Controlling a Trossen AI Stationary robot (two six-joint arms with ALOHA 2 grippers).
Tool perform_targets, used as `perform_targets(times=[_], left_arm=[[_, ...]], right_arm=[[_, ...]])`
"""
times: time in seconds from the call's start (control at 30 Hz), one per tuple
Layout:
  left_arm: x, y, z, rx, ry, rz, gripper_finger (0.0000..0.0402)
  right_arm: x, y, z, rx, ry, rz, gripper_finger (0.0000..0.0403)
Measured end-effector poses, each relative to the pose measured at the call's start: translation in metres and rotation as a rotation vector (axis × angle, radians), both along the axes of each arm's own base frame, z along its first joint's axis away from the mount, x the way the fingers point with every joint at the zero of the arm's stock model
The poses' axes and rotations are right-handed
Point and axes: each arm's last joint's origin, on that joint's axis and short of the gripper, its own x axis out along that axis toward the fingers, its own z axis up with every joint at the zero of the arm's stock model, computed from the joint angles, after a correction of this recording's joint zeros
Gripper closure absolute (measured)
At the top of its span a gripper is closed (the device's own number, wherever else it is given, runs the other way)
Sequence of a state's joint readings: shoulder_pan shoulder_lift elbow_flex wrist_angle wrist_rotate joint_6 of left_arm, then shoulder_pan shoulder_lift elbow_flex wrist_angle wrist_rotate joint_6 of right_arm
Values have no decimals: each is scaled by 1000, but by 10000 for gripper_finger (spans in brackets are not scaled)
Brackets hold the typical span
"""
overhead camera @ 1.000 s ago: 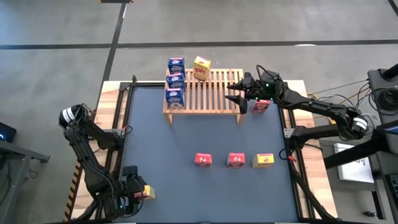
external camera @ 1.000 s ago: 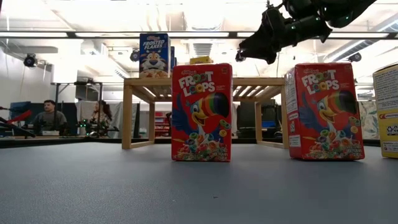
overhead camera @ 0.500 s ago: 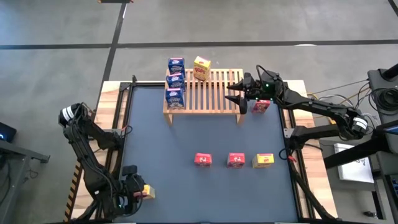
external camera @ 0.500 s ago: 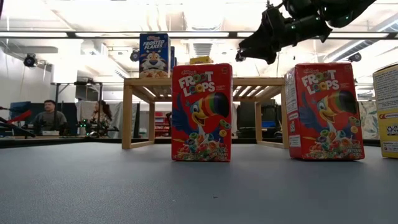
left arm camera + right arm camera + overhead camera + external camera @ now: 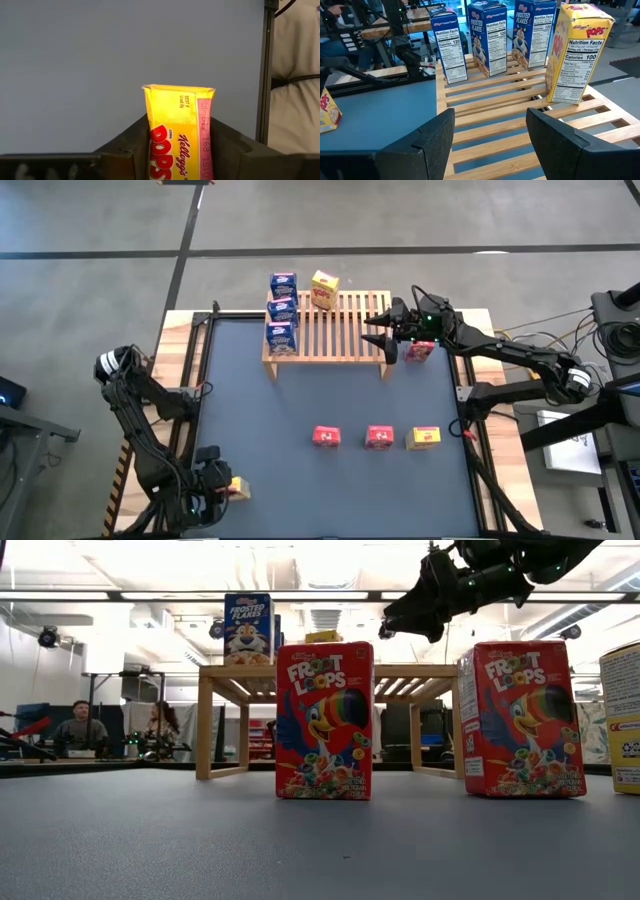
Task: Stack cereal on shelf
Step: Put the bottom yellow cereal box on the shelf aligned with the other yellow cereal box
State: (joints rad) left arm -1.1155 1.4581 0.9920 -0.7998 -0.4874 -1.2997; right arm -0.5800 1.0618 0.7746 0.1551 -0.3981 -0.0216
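The wooden slatted shelf (image 5: 325,330) stands at the table's far side. On it stand three blue cereal boxes (image 5: 282,310) in a row at its left end and one yellow box (image 5: 324,288) at its far edge. My right gripper (image 5: 385,332) hovers open and empty above the shelf's right end; it also shows in the low view (image 5: 415,615) and in its wrist view (image 5: 490,145). My left gripper (image 5: 222,488), at the table's near left corner, is shut on a yellow cereal box (image 5: 180,130). My left gripper pinches the yellow box between its two fingers (image 5: 125,147), one on each of two opposite sides (image 5: 150,135). The box's end flap (image 5: 179,91) sticks out beyond the fingertips. Whether the box is clear of the table cannot be told.
Two red boxes (image 5: 326,436), (image 5: 379,437) and a yellow box (image 5: 424,438) stand in a row on the dark mat near the middle right. Another red box (image 5: 420,351) stands on the table just right of the shelf, under my right arm. People sit beyond the table (image 5: 75,725).
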Motion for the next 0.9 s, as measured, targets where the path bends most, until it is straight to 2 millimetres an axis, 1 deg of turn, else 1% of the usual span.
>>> perform_targets(times=[0.17, 0.47, 0.57, 0.73, 0.9], left_arm=[[0, 1, 7, 7, -8, -2, 255], [1, 7, 34, 87, -62, -10, 255], [4, 10, 42, 117, -86, -21, 255], [8, 20, 51, 152, -126, -30, 255], [10, 33, 56, 205, -137, -27, 254]], right_arm=[[0, 0, 0, 2, -2, 0, 168], [0, 0, 2, 2, -21, 0, 168], [1, 2, 5, 9, -54, 43, 168], [5, 8, 9, -5, -87, 78, 168], [8, 14, 8, 3, -79, 106, 168]])
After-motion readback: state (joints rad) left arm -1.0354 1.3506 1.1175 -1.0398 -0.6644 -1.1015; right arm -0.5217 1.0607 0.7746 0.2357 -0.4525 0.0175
